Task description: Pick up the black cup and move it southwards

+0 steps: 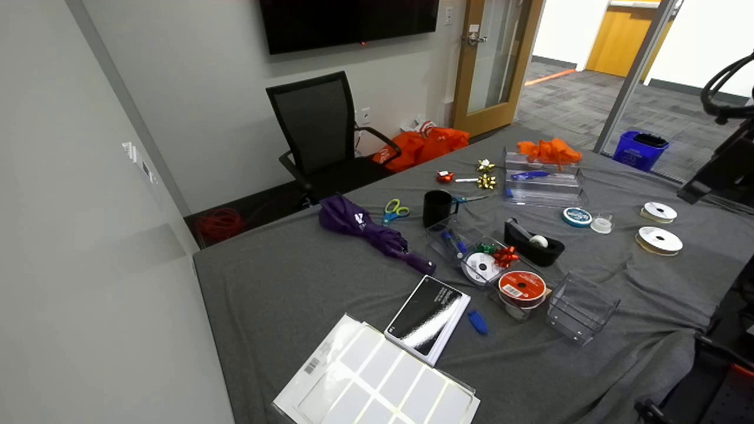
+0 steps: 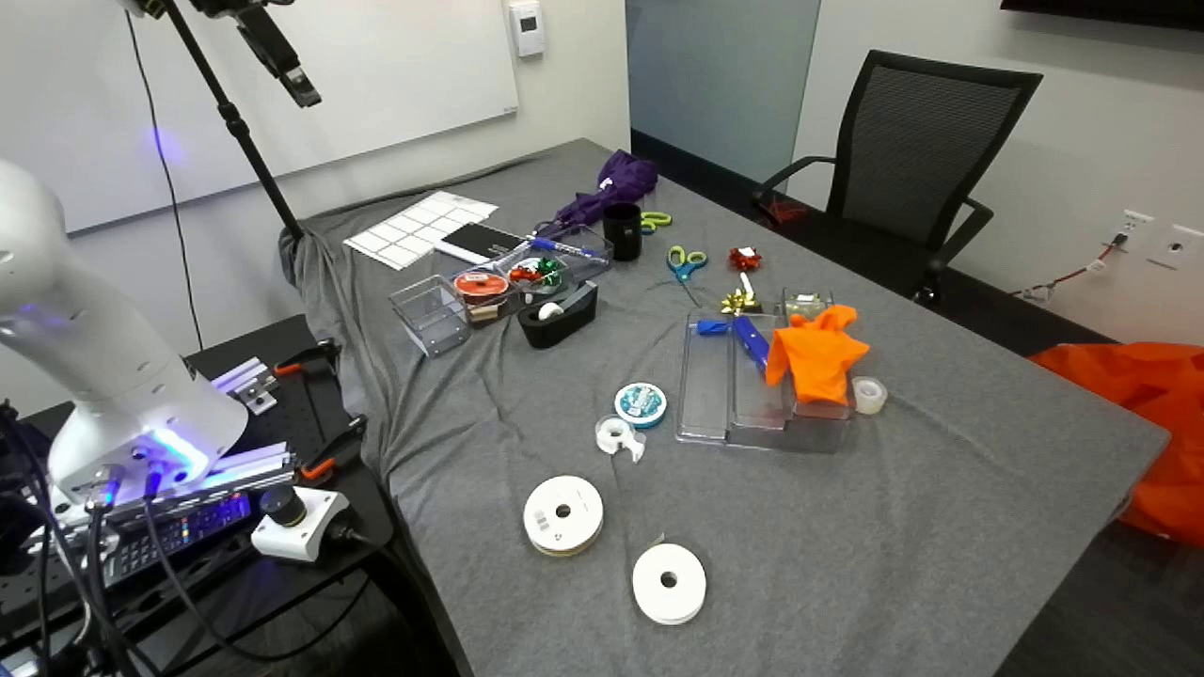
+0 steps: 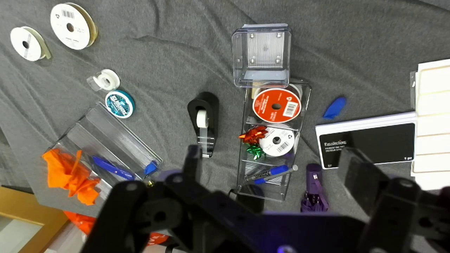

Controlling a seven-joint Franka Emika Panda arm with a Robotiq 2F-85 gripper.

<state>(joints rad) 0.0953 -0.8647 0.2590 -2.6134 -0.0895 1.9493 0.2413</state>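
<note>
Black two-fingered end effector [image 3: 273,167] hangs spread, empty; pre-grasp, I'd say: next, descend toward that matte-black cylindrical cup [image 1: 437,209].

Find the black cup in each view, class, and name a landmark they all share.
In an exterior view: black cup, right of centre, about halfway up.
In an exterior view: black cup, upper middle.
Wrist view: black cup, lower middle, partly covered by the gripper.
Shared landmark: black tape dispenser.
</note>
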